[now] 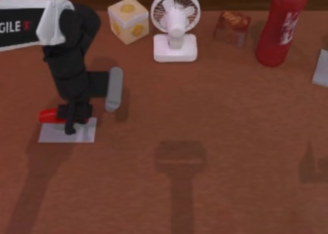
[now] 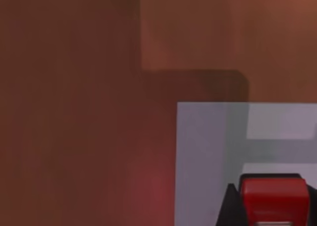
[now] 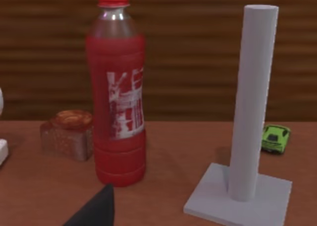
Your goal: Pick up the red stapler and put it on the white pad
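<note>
The red stapler [image 1: 50,115] is held in my left gripper [image 1: 72,123], which is shut on it at the left side of the table. It sticks out to the left of the fingers, over the far left corner of the white pad [image 1: 79,134]. The left wrist view shows the stapler's red end [image 2: 274,198] between dark fingers [image 2: 229,208], with the pale pad [image 2: 205,156] just beneath it. I cannot tell whether the stapler touches the pad. My right gripper [image 3: 99,211] is outside the top view and shows only as a dark tip in its own wrist view.
Along the back stand a yellow cube [image 1: 128,19], a white fan [image 1: 175,28], a bread block [image 1: 233,27] and a tall red bottle [image 1: 281,26]. A white post on a square base [image 3: 240,196] stands at the right edge, with a green toy car [image 3: 275,137] behind it.
</note>
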You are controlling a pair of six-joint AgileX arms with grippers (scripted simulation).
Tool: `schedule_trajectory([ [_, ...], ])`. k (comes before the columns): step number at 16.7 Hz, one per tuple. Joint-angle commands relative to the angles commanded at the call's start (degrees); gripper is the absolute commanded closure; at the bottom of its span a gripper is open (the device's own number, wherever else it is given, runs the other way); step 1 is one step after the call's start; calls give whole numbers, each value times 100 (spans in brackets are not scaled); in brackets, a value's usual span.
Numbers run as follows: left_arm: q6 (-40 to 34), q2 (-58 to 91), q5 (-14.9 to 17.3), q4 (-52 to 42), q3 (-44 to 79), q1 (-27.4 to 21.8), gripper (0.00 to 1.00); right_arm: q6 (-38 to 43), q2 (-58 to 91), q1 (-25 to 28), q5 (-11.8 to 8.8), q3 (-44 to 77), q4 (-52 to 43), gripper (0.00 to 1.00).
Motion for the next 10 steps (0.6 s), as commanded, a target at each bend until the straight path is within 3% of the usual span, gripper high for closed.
schedule_trajectory([
  [6,59,53,5,248,-204,46,100,0,0,0,0,0,0,0],
  [10,59,53,5,248,-204,46,70,0,0,0,0,0,0,0],
])
